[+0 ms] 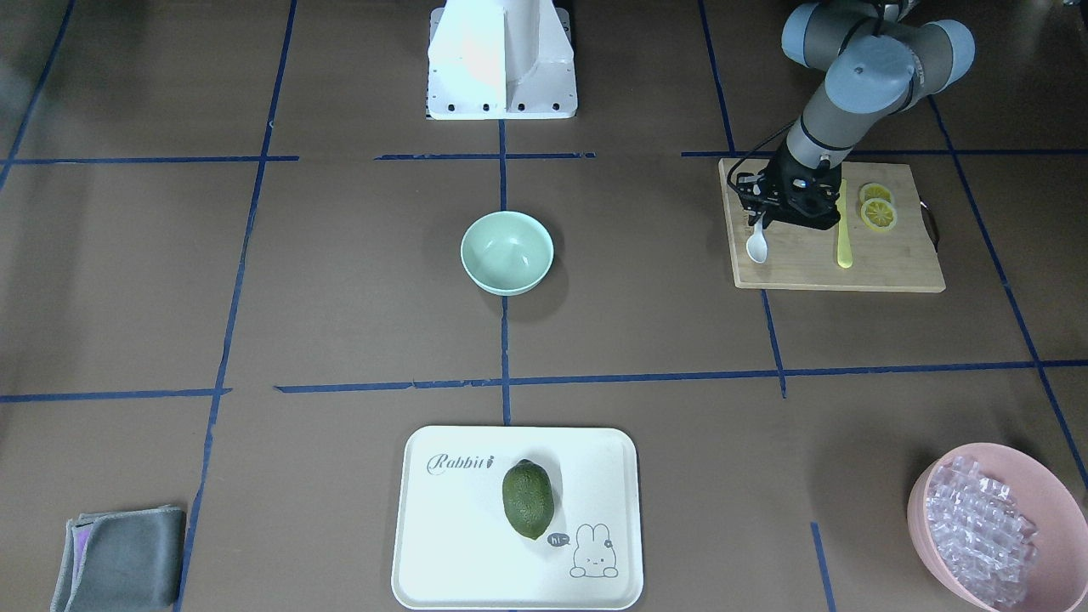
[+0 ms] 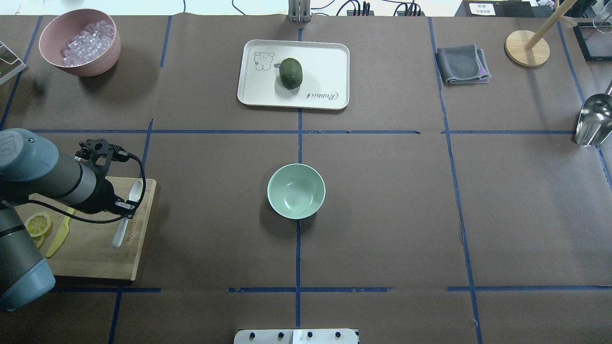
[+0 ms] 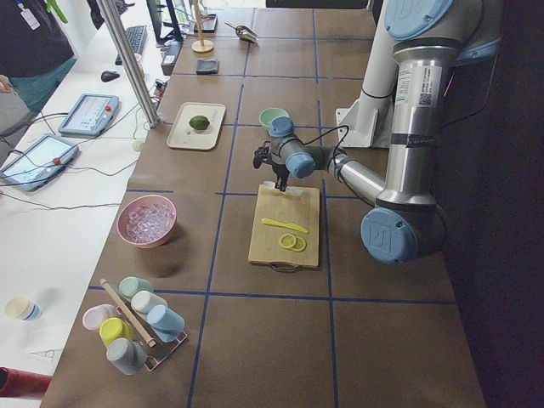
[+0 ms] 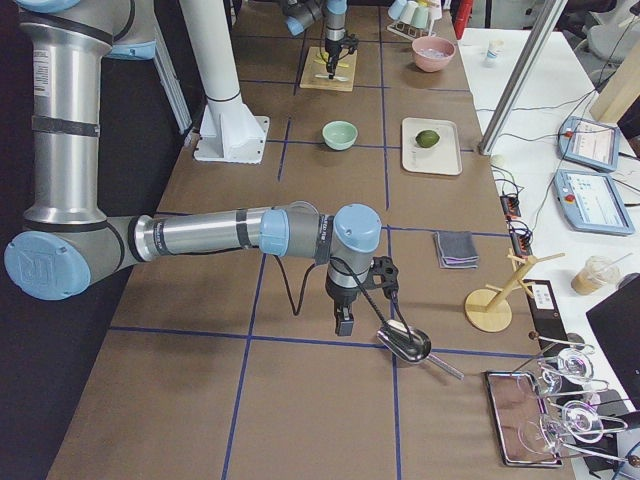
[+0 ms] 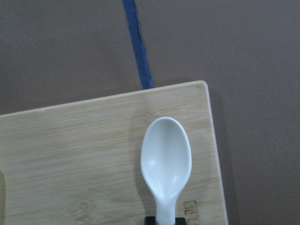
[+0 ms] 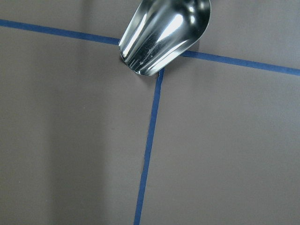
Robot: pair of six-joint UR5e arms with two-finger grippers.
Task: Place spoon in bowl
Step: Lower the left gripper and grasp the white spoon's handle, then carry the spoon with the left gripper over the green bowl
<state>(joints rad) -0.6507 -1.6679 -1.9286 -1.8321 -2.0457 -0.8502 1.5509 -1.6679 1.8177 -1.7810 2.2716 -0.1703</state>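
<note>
Two lemon slices (image 1: 877, 206), yellow knife (image 1: 842, 229) near spoon (image 1: 756, 244); left end effector (image 1: 758, 219) tight around its handle (bowl (image 1: 507, 255) well apart).

White spoon (image 5: 166, 159) on pale bamboo cutting board (image 5: 70, 159), hollow of scoop facing up, soft highlights inside. Scoop points far, slim handle runs near, out of bottom edge. Dark fingers (image 5: 149, 220) barely in view at bottom edge, one either side of handle, touching it. Spoon near board's far right rounded corner, faint shadow on its left. Engraved lettering (image 5: 191, 208) right of handle, unreadable. Beyond board: brown surface (image 5: 234, 47), blue tape line (image 5: 138, 47) running far from board's far edge.
</note>
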